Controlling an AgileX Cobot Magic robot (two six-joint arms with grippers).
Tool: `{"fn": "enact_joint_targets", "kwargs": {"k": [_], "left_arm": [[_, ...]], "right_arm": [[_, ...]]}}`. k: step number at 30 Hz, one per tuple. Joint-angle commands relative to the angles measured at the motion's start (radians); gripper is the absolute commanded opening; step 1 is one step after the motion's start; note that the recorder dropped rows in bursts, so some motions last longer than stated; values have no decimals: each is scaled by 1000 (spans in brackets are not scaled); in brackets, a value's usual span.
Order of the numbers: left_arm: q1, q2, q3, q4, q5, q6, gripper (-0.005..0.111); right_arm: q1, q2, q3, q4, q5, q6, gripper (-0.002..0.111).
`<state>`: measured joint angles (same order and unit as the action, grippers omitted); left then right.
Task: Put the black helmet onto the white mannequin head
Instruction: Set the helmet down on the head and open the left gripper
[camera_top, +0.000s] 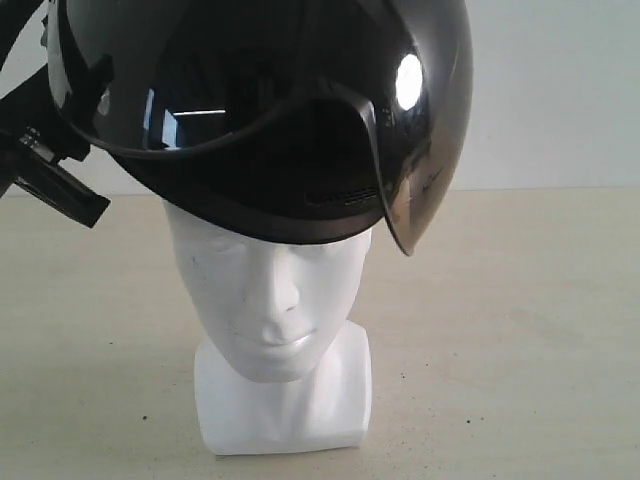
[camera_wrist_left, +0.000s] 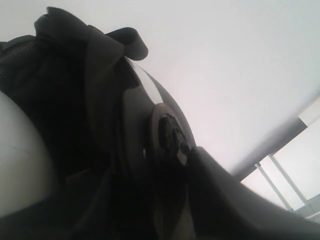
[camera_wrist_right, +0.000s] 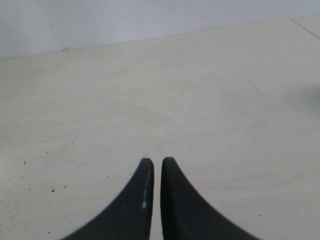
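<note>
The black helmet (camera_top: 270, 110) is sitting high on the white mannequin head (camera_top: 275, 300), against our left claw (camera_top: 62, 130), whose grip we cannot tell. We are judging it nearly seated. Our right claw (camera_wrist_right: 156, 167) is idling, pressed together and empty.

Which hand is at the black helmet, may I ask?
The left hand, against the side of the black helmet; the right hand hangs shut over the table.

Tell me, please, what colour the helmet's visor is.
Smoky dark tint, glossy; the visor shows best in the exterior view.
</note>
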<state>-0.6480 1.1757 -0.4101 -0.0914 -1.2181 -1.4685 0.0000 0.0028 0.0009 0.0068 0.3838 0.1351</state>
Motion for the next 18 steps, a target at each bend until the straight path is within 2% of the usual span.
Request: {"fn": "enact_joint_targets", "kwargs": {"k": [1,7,10,18], "left_arm": [[15,-11,16,-113,65,99,4],[15,-11,28,-163,67,144,4],[15,-11,76,-208,67,151,4],[21,-11,96,-208,87,181,4]], "right_arm": [[0,-3,-1,-1,-4,-2,6],[0,-3,-1,-1,-4,-2,6],[0,-3,-1,-1,-4,-2,6],[0,-3,-1,-1,-4,-2,6]]}}
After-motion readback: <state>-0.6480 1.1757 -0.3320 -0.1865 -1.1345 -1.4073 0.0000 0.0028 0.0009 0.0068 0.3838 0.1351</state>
